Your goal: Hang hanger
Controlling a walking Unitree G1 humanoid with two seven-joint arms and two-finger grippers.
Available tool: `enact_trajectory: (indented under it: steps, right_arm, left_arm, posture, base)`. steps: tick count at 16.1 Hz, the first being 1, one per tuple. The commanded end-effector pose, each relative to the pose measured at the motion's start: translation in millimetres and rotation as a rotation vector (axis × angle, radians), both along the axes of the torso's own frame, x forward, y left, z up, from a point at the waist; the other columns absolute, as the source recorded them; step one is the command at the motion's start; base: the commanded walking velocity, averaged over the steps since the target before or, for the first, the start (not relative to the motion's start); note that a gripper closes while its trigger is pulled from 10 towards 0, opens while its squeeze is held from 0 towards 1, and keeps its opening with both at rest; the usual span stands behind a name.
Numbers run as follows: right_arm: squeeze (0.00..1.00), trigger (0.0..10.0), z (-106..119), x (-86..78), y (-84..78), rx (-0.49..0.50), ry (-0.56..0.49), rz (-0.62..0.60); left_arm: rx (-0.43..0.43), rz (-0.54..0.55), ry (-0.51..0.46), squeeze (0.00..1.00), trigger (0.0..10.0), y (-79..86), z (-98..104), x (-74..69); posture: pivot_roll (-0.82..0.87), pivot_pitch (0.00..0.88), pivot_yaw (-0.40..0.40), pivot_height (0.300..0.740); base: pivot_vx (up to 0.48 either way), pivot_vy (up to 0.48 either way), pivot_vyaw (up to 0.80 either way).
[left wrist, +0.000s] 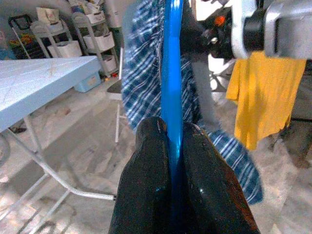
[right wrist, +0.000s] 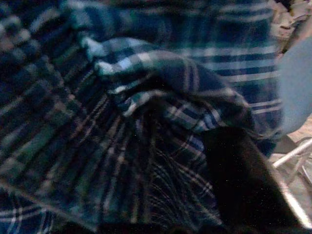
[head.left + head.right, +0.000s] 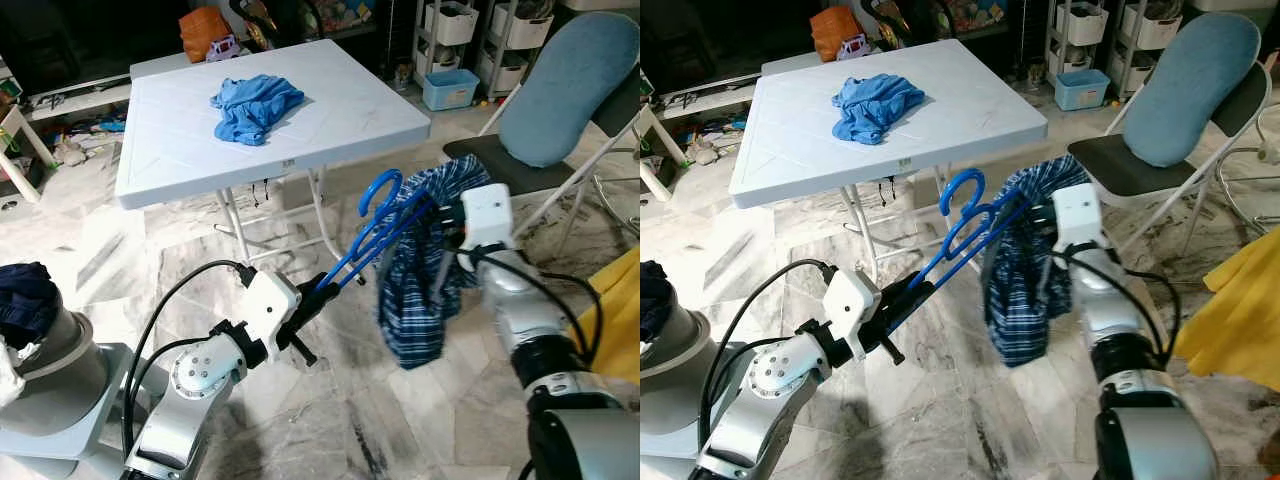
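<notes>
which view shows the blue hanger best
The left eye view: the whole blue hanger shows, hook up, from the left gripper to the plaid shirt by the right gripper. The right eye view shows much the same. The left wrist view shows one bar between the fingers.

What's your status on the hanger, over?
Left tool shut on blue hanger. Right tool in plaid garment, grip unclear. White table close ahead.

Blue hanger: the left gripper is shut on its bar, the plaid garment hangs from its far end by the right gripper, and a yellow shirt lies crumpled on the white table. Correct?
Not quite. The crumpled shirt on the white table is blue, as the left eye view shows. The rest stands: the left gripper is shut on the blue hanger, and the plaid garment hangs by the right gripper.
</notes>
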State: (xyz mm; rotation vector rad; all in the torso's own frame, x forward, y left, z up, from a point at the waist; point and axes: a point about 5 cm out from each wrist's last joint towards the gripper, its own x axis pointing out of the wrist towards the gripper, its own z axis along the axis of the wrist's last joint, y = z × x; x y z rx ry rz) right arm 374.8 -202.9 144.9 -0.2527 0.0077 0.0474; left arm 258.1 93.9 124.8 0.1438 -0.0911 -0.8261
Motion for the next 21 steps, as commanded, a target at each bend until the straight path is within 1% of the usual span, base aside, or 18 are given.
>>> enact_trajectory:
  steps: [1,3,4,8,9,11,12,13,14,15,16,17,18,19,20,21]
  right_arm:
    - [0.00,0.0,13,2.3,-3.5,0.021,-0.053,0.000]
    - [0.00,0.0,15,1.5,-7.0,0.024,-0.063,-0.003]
    - [0.00,0.0,21,-0.2,-14.1,0.025,-0.088,-0.020]
    - [0.00,0.0,26,0.1,-16.4,0.039,-0.113,-0.042]
    - [0.00,0.0,30,1.6,-14.1,0.047,-0.125,-0.047]
    - [0.00,0.0,34,4.4,-9.4,0.064,-0.137,-0.050]
    - [0.00,0.0,39,8.3,-3.3,0.078,-0.139,-0.045]
    - [0.00,0.0,40,10.1,-0.9,0.082,-0.138,-0.042]
    - [0.00,0.0,42,13.3,4.5,0.083,-0.133,-0.043]
    - [0.00,0.0,42,14.9,6.5,0.080,-0.128,-0.049]
    - [0.00,0.0,42,17.3,8.0,0.082,-0.115,-0.075]
    - [0.00,0.0,41,18.2,7.2,0.075,-0.106,-0.098]
    - [0.00,0.0,40,18.3,6.6,0.068,-0.103,-0.106]
    - [0.00,0.0,36,17.3,0.6,0.036,-0.084,-0.141]
    - [0.00,0.0,29,14.8,-11.2,0.015,-0.050,-0.201]
    - [0.00,0.0,24,12.1,-22.4,0.003,-0.026,-0.252]
  left_arm:
    - [0.024,0.028,-0.010,0.00,0.0,6.8,-1,1.1]
    - [0.041,0.044,-0.004,0.00,0.0,9.3,-4,2.2]
    - [0.059,0.059,0.004,0.00,0.0,11.9,-8,3.3]
    - [0.067,0.055,0.008,0.00,0.0,10.4,-10,3.3]
    - [0.075,0.045,0.015,0.00,0.0,10.1,-11,1.0]
    - [0.102,0.017,0.038,0.00,0.0,12.4,-18,-6.1]
    - [0.125,-0.022,0.065,0.00,0.0,14.5,-24,-14.1]
    - [0.133,-0.045,0.077,0.00,0.0,14.4,-26,-17.3]
    - [0.147,-0.110,0.103,0.00,0.0,12.2,-28,-24.6]
    - [0.155,-0.147,0.119,0.00,0.0,10.9,-29,-28.7]
    - [0.172,-0.209,0.144,0.00,0.0,9.9,-31,-36.2]
    - [0.183,-0.236,0.162,0.00,0.0,11.2,-33,-40.6]
    - [0.185,-0.242,0.168,0.00,0.0,12.0,-33,-41.9]
    - [0.189,-0.237,0.165,0.00,0.0,13.7,-33,-43.1]
    - [0.183,-0.219,0.153,0.00,0.0,18.6,-31,-45.2]
    - [0.156,-0.181,0.147,0.00,0.0,25.1,-29,-46.6]
  posture:
    - [-0.10,0.000,0.060,0.740]
    - [-0.11,0.000,0.061,0.740]
    - [-0.11,0.000,0.063,0.740]
    - [-0.11,0.000,0.063,0.740]
    - [-0.11,0.000,0.063,0.740]
    - [-0.11,0.000,0.064,0.740]
    - [-0.11,0.000,0.062,0.740]
    - [-0.10,0.000,0.059,0.740]
    - [-0.10,0.000,0.055,0.740]
    - [-0.10,0.000,0.053,0.740]
    - [-0.10,0.000,0.050,0.740]
    - [-0.09,0.000,0.046,0.740]
    - [-0.09,0.000,0.046,0.740]
    - [-0.09,0.000,0.041,0.740]
    - [-0.09,0.000,0.038,0.740]
    - [-0.09,0.000,0.036,0.740]
  base:
    - [0.000,0.000,0.00]
    - [0.000,0.000,0.00]
    - [0.000,0.000,0.00]
    - [0.000,0.000,0.00]
    - [0.000,0.000,0.00]
    - [0.000,0.000,0.00]
    - [0.000,0.000,0.00]
    - [0.000,0.000,0.00]
    - [0.000,0.000,0.00]
    - [0.000,0.000,0.00]
    - [0.000,0.000,0.00]
    - [0.000,0.000,0.00]
    - [0.000,0.000,0.00]
    - [0.000,0.000,0.00]
    - [0.000,0.000,0.00]
    - [0.000,0.000,0.00]
